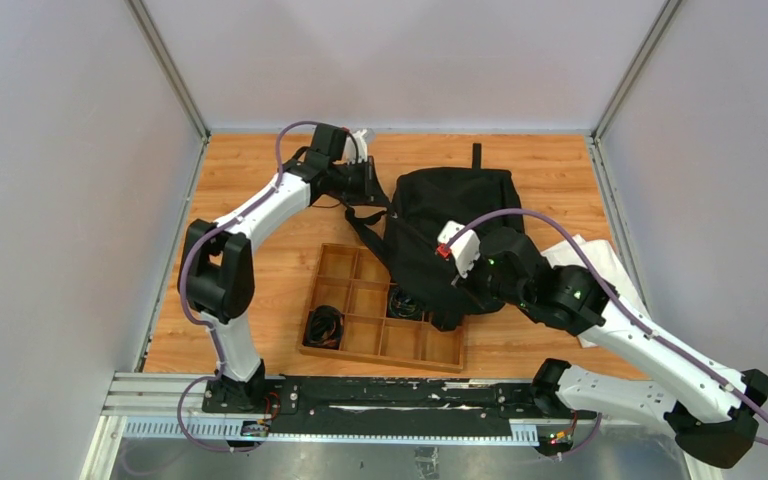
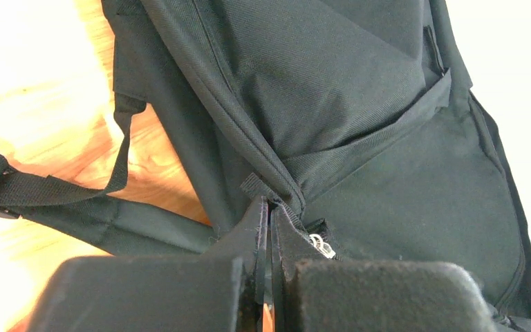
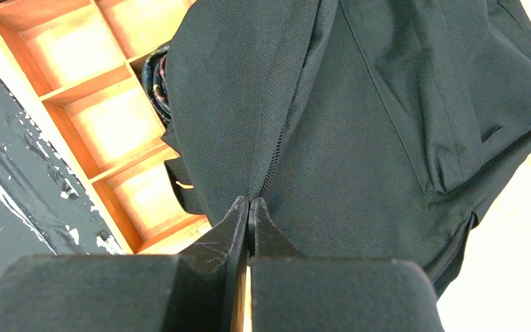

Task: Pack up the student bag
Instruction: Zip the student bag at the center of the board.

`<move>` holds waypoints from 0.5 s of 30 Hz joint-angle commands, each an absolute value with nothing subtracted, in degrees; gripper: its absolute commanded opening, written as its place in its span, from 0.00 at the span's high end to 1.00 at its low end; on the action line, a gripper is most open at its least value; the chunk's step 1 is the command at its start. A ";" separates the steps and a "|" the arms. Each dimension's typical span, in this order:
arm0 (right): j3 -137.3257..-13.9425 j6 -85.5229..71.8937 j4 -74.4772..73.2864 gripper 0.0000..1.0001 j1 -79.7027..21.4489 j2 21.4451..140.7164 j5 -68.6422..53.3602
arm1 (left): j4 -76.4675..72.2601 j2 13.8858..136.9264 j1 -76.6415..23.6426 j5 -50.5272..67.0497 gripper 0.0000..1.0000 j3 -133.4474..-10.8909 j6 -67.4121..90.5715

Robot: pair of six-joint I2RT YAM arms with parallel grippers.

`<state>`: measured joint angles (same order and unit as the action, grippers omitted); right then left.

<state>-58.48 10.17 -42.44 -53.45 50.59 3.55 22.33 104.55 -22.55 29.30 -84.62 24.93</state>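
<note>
The student bag (image 1: 450, 210) is a floppy black backpack lying on the wooden table, its near end draped over the wooden tray. My left gripper (image 1: 370, 185) is at the bag's left edge. In the left wrist view its jaws (image 2: 269, 205) are shut, tips against the zipper seam of the bag (image 2: 359, 104), beside a silver zipper pull (image 2: 321, 245). My right gripper (image 1: 455, 290) is at the bag's near edge. Its jaws (image 3: 249, 202) are shut too, touching the zipper line of the bag (image 3: 359, 124). Fabric is pinched between each pair of fingers.
The wooden compartment tray (image 1: 345, 265) lies in front of the bag, with a dark coiled item (image 1: 323, 327) in one compartment and another (image 1: 405, 303) beside the bag. A black strap (image 2: 55, 190) trails left. A white sheet (image 1: 600, 265) lies at the right.
</note>
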 commanded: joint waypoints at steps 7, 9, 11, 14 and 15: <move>-64.23 9.20 -48.84 0.41 -54.40 53.19 3.03 | 12.34 101.56 -19.89 24.26 1.00 -78.51 22.67; -65.38 9.40 -45.10 0.40 -54.68 55.17 2.67 | 10.78 99.31 -20.50 24.90 1.00 -75.42 23.08; -66.42 8.87 -40.91 0.39 -55.11 57.71 1.81 | 10.55 98.05 -21.51 25.08 1.00 -73.95 22.80; -67.36 6.14 -32.61 0.38 -55.28 60.91 0.89 | 12.33 97.05 -23.44 25.26 1.00 -73.62 21.48; -67.78 4.74 -30.11 0.38 -55.28 62.11 -0.72 | 12.98 96.78 -23.95 25.27 1.00 -73.59 21.09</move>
<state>-65.45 8.71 -41.39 -54.28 58.83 2.42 13.13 99.79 -21.37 25.06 -74.22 23.51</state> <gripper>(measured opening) 0.615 0.009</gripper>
